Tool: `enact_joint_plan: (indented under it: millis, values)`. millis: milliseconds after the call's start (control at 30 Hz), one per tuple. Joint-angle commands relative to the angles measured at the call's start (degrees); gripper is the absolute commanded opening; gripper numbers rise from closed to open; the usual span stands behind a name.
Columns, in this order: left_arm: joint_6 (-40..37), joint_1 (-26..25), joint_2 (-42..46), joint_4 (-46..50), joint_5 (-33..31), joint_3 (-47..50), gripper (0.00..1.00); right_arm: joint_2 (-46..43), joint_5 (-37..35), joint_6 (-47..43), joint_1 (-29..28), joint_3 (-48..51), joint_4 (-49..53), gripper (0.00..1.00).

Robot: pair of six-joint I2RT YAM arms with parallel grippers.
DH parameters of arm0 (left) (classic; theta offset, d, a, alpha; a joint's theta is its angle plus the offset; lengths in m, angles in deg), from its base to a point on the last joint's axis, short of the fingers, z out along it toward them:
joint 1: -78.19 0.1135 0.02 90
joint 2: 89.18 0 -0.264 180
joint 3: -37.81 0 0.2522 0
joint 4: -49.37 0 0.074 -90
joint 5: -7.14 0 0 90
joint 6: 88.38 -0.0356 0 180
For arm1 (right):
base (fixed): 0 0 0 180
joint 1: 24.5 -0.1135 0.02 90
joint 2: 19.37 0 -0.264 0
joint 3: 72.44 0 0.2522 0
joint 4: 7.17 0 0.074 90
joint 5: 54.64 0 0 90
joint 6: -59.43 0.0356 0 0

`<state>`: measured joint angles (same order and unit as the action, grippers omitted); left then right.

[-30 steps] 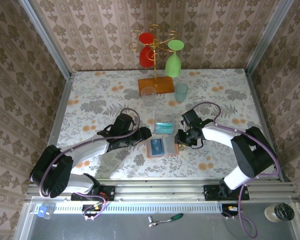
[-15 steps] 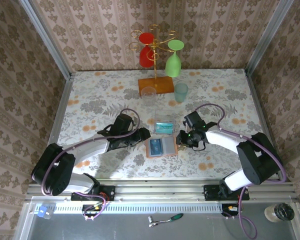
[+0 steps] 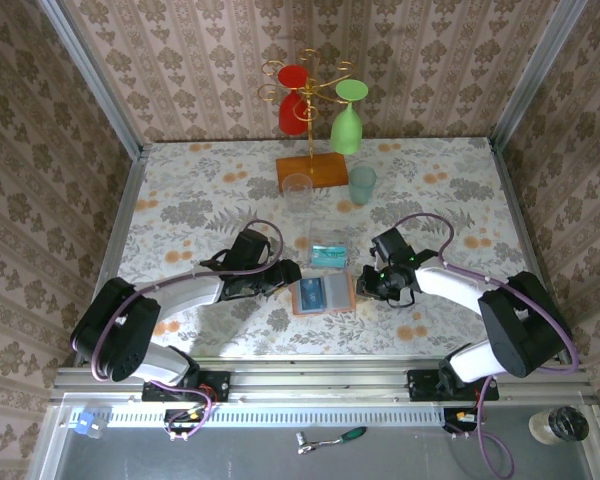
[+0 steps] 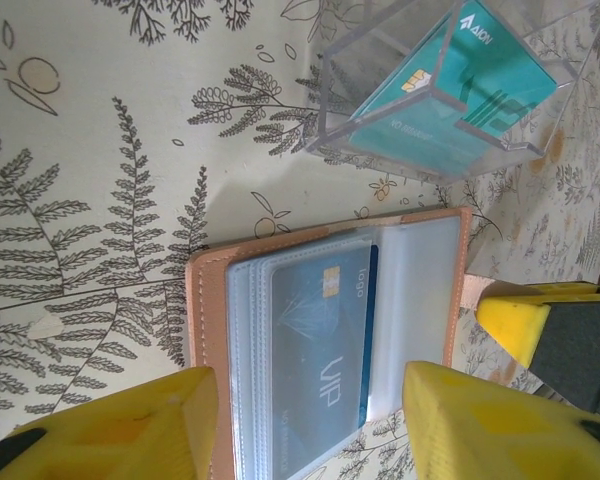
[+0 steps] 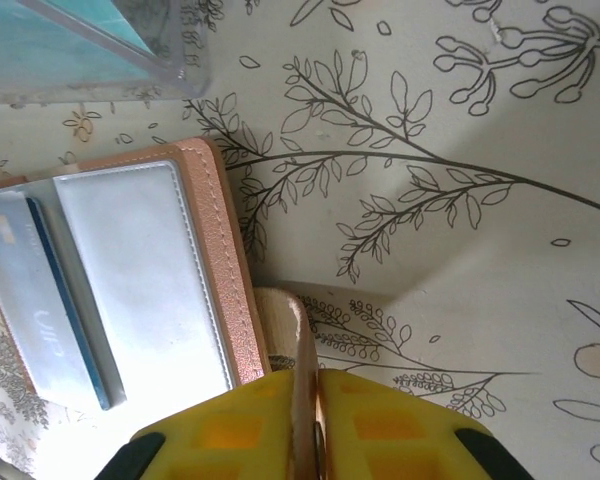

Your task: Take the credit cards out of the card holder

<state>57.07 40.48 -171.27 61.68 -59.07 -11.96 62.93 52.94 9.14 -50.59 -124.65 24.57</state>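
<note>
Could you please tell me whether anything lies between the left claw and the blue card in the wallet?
Only the clear plastic pocket that the blue card sits in. The left claw is open above the open wallet, with nothing else between them.

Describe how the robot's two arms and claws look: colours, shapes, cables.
The left arm and right arm each have a smooth white link between bulky black joints, with a purple cable looping alongside. The left claw and right claw have blocky yellow fingers.
</note>
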Motion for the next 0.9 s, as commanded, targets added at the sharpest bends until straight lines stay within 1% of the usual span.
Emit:
enact_joint_plan:
  millis: [0,133,367,433,500,600,633,867]
  values:
    - [-1.24,0.39,-1.47,-1.3,1.08,-0.38,0.52,-1.67,0.88,1.16,-0.11,1.08,0.31,0.11]
    - [-1.12,0.19,-2.21,-1.79,1.37,-0.64,0.51,-2.06,1.07,1.59,-0.5,1.58,0.25,0.08]
    - [-1.04,-0.08,-3.0,-2.13,1.67,-0.64,0.5,-2.15,1.1,2.57,-0.98,2.6,0.48,0.09]
    - [-1.04,-0.16,-3.38,-2.39,1.7,-0.55,0.5,-2.16,0.68,2.44,-1.05,2.23,1.32,0.13]
    - [-1.08,-0.25,-3.61,-2.29,1.78,-0.63,0.49,-4.23,0.15,2.0,-1.07,1.31,2.86,0.17]
    - [-1.43,-0.51,-3.93,-1.79,1.45,-0.74,0.47,-5.8,-1.13,1.62,-1.07,-0.57,5.37,0.29]
    - [-1.52,-0.66,-4.03,-1.49,1.26,-0.81,0.46,-6.32,-1.71,1.5,-1.07,-1.26,6.11,0.31]
    - [-2.16,-2.17,-5.36,-0.52,0.13,-1.75,0.36,-8.48,-2.82,1.24,-1.83,-5.92,9.12,0.34]
